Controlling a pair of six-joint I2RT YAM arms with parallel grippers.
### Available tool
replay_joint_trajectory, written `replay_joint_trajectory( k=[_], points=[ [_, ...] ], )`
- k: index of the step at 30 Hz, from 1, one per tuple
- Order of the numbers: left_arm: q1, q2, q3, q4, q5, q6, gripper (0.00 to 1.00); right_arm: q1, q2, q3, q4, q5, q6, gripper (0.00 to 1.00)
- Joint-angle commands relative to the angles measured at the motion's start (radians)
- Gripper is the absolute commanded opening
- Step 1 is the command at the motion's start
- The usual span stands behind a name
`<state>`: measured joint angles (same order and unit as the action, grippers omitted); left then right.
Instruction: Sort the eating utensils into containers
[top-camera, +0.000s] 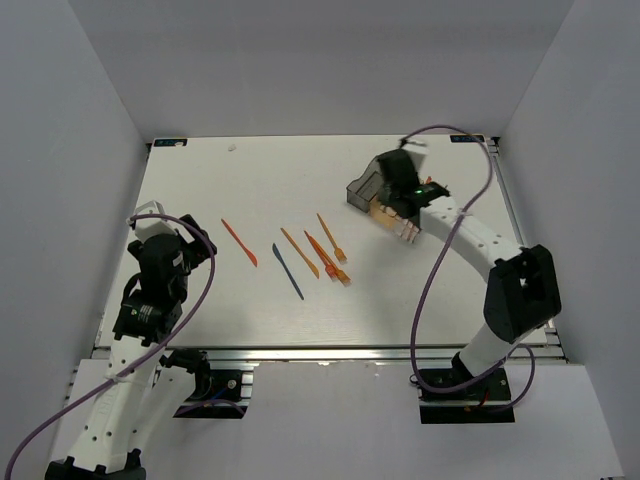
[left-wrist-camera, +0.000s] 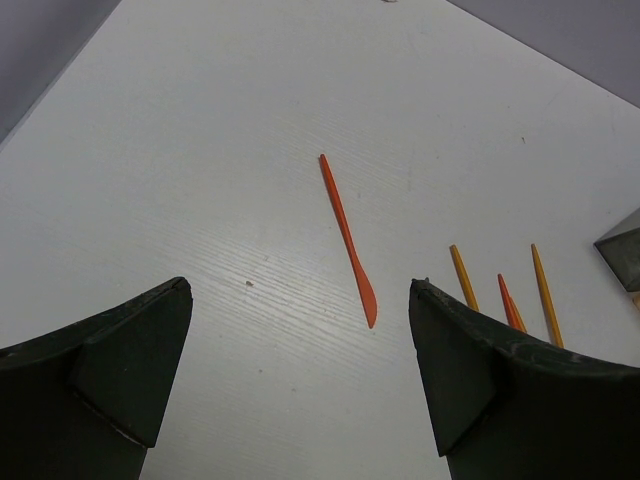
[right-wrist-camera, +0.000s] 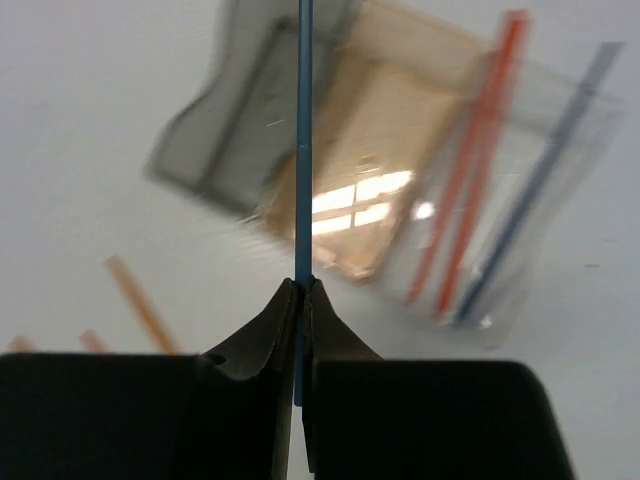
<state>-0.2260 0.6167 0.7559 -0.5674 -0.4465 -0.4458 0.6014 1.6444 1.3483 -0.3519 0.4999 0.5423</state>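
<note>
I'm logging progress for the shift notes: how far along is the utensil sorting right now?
Done: three sticks lie in the clear bin. In hand: the right gripper pinches a blue utensil above the containers; the left gripper is open, facing an orange knife. Left: about five utensils loose on the table, including a blue knife.

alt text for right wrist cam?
The right gripper is shut on a thin blue utensil above a smoky grey bin, an orange bin and a clear bin in a row. The clear bin holds orange sticks and a blue stick. The picture is blurred.
</note>
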Motion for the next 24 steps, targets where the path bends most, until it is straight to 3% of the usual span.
replay_joint_trajectory(
  k=[1, 5, 8, 13, 24],
  points=[
    [-0.006, 0.006, 0.005, 0.008, 0.011, 0.001, 0.98, -0.129, -0.049, -0.086, 0.077, 0.065, -0.041, 0.00],
    [-0.004, 0.017, 0.005, 0.008, 0.011, 0.001, 0.98, -0.293, -0.018, -0.086, 0.123, 0.031, -0.027, 0.00],
    [-0.006, 0.023, 0.005, 0.008, 0.012, 0.002, 0.98, -0.334, 0.029, -0.064, 0.131, 0.020, -0.028, 0.00],
    [-0.006, 0.028, 0.006, 0.006, 0.014, 0.002, 0.98, -0.364, 0.109, -0.057, 0.126, 0.009, -0.013, 0.00],
    [-0.006, 0.037, 0.006, 0.008, 0.014, 0.004, 0.98, -0.364, 0.083, -0.202, 0.202, -0.024, 0.051, 0.00]
  ],
)
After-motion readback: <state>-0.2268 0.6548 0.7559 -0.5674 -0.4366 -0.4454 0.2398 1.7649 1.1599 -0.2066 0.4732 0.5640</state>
